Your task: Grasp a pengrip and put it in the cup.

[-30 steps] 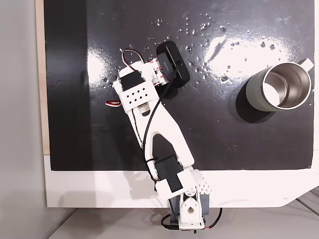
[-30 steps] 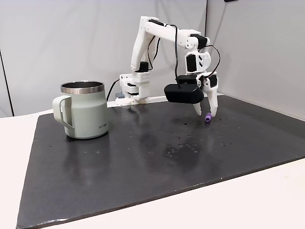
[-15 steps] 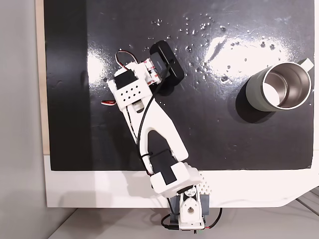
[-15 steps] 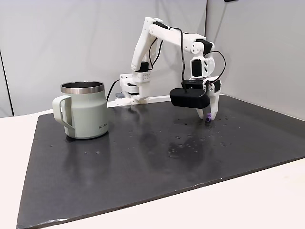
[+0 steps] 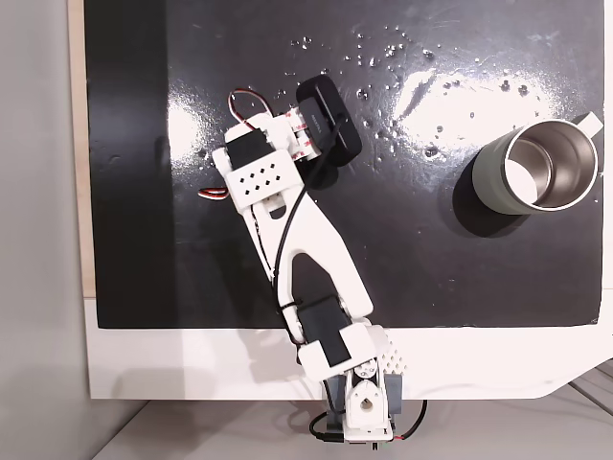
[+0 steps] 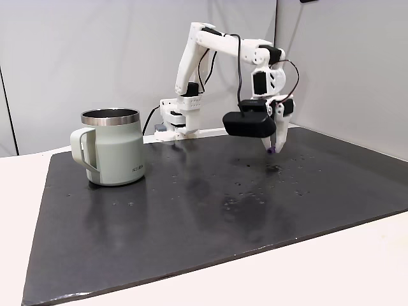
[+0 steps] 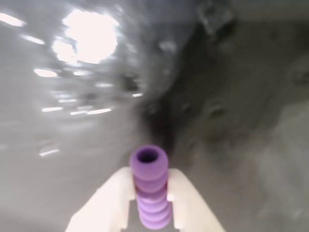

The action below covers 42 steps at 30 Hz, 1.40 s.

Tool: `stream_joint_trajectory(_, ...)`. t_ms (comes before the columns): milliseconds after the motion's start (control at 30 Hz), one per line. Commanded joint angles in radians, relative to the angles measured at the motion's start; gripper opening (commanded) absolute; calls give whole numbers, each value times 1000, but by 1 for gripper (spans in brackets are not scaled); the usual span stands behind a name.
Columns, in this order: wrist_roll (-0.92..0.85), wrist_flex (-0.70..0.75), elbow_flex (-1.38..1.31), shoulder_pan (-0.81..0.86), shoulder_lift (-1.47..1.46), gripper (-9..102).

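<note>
In the wrist view the lilac ribbed pengrip sits pinched between my two white fingers, its open end facing the camera. My gripper is shut on the pengrip and hangs a little above the black mat in the side fixed view. The grey-green metal cup stands upright far to the left there, its handle to the left. From above, the cup is at the right edge of the mat, well away from the arm; the wrist camera hides the fingertips.
A glossy black mat covers the white table, with glare patches and small specks near its far edge. The arm's base is clamped at the near table edge. Open mat lies between gripper and cup.
The gripper went down onto the pengrip, shut on it, and has now risen off the mat with it, swinging slightly back toward the cup side.
</note>
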Motion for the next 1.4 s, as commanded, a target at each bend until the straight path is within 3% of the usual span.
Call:
stream_joint_trajectory(0,12,41,-83,58,169,0)
stream_joint_trajectory(233,-32,121,-100,235,376,0)
stream_joint_trajectory(433,-120,147,-100,502,497,0)
stream_joint_trajectory(767,-275,40,-100,905,554,0)
stream_joint_trajectory(1000,-348,-25,-100,996,502,0)
stream_joint_trajectory(1367,-574,9,8,1031,476,0)
